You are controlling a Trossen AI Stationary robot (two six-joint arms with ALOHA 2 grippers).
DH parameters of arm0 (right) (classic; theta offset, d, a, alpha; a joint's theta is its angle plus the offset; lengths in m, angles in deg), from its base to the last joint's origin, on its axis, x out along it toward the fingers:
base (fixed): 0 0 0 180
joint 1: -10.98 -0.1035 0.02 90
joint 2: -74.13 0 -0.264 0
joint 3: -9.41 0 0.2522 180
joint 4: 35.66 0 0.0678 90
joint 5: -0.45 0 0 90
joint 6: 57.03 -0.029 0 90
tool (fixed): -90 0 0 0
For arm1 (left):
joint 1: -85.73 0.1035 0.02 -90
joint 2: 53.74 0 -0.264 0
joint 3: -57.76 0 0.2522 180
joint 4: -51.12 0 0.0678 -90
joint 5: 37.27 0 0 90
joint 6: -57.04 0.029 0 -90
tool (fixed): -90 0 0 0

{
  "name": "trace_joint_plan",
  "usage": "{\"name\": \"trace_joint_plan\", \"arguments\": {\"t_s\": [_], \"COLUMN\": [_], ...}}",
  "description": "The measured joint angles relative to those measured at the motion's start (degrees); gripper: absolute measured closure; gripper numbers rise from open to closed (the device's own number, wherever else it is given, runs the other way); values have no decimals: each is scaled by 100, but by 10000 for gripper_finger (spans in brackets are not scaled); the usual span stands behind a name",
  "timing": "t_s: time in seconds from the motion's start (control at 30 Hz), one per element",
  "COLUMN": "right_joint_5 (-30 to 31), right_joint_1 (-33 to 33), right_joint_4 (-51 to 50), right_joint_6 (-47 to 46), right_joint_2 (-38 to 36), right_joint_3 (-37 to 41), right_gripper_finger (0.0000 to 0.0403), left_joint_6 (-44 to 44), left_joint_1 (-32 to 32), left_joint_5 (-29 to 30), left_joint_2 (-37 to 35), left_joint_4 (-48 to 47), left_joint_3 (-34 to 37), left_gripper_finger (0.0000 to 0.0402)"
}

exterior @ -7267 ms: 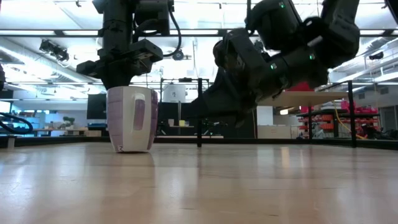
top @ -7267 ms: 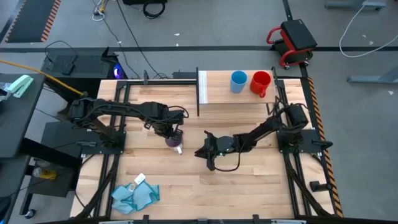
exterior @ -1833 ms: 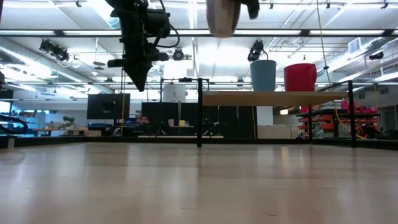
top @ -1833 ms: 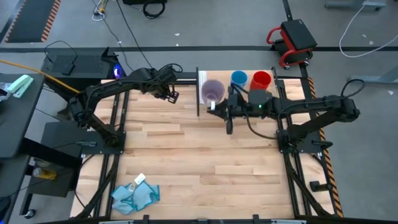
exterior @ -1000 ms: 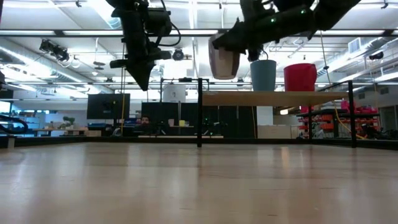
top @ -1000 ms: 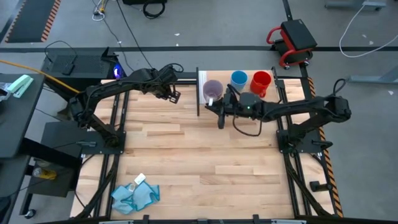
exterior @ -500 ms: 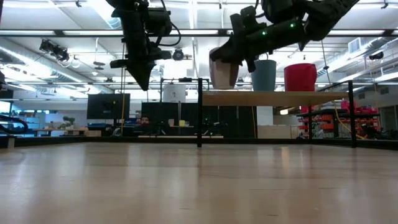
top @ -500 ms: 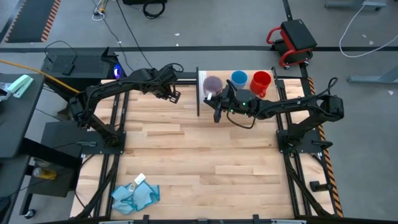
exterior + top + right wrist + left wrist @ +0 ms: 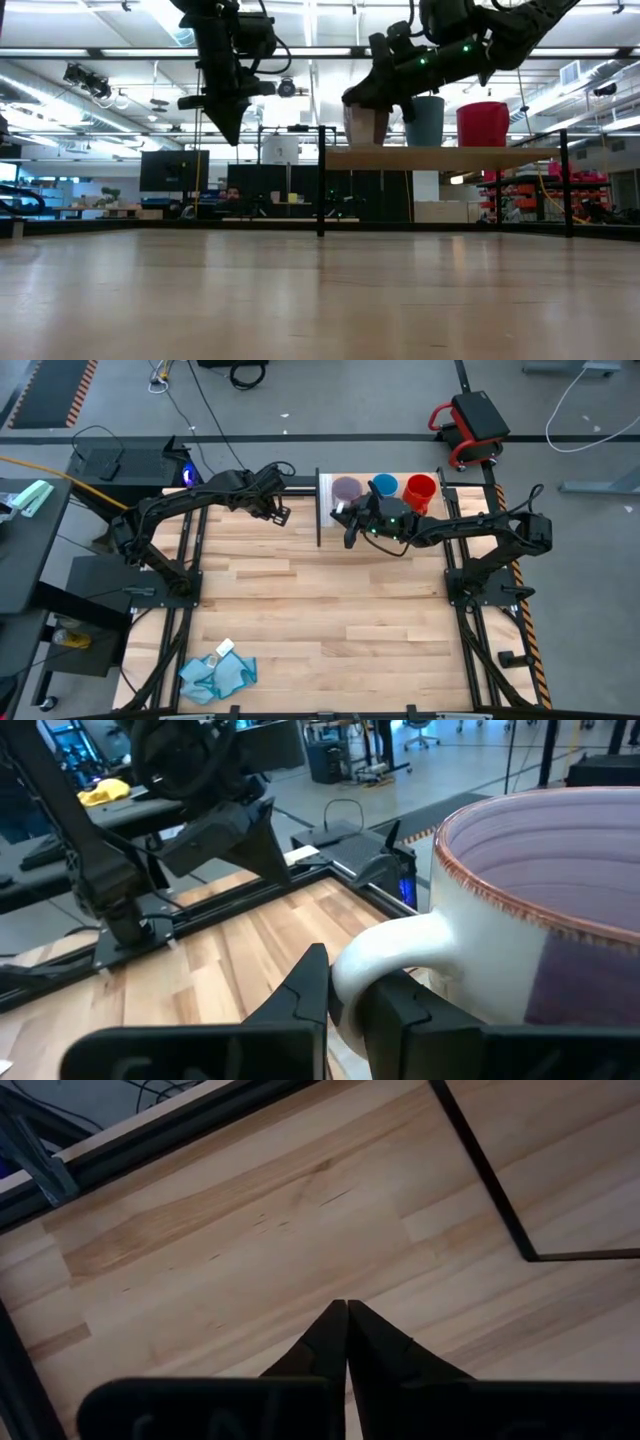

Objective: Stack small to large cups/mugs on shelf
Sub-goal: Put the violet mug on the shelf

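Observation:
The purple-and-white mug stands upright at the left end of the shelf, beside the white panel. The light-blue cup and the red mug stand on the shelf to its right. My right gripper is at the mug's near side and is shut on the mug. In the low view the purple mug has its base at the shelf top; whether it rests there I cannot tell. My left gripper hangs shut above the table left of the shelf, touching nothing. My right gripper pinches the mug's handle between its two fingers. It comes from the table's near right side, slanting slightly down. The mug stays upright with its open mouth up and its base level with the shelf top.
A dark post stands at the shelf's left end. A crumpled blue cloth lies near the table's near left corner. Bare wooden tabletop spreads in front of the shelf.
My right gripper has carried the purple mug toward the table's far edge and upward, from the tabletop to the shelf top beside the light-blue cup. The mug has stayed upright. My left arm has moved up and away.

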Motion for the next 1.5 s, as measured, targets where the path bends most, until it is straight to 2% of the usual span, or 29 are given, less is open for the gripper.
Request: {"name": "trace_joint_plan", "arguments": {"t_s": [0.17,0.5,0.8,0.97,1.1,1.27,1.5], "right_joint_5": [-8,-1,213,213,252,583,606], "right_joint_1": [3,0,0,-12,-103,-240,-291], "right_joint_4": [-7,86,41,-26,-101,-322,-813], "right_joint_6": [50,195,-130,-208,-250,-170,-277], "right_joint_2": [112,232,234,233,148,-43,-229], "right_joint_3": [0,-4,-4,-2,-2,0,2], "right_gripper_finger": [367,367,279,257,254,257,258], "left_joint_6": [11,-8,-6,-13,-23,-26,-26], "left_joint_1": [-2,-2,-2,-2,-2,-2,-2], "left_joint_5": [-1,-1,-1,-1,-1,-1,-1], "left_joint_2": [0,0,0,0,0,0,0], "left_joint_4": [44,48,54,55,56,59,65], "left_joint_3": [0,0,0,0,0,0,0], "left_gripper_finger": [378,391,375,383,388,382,374]}}
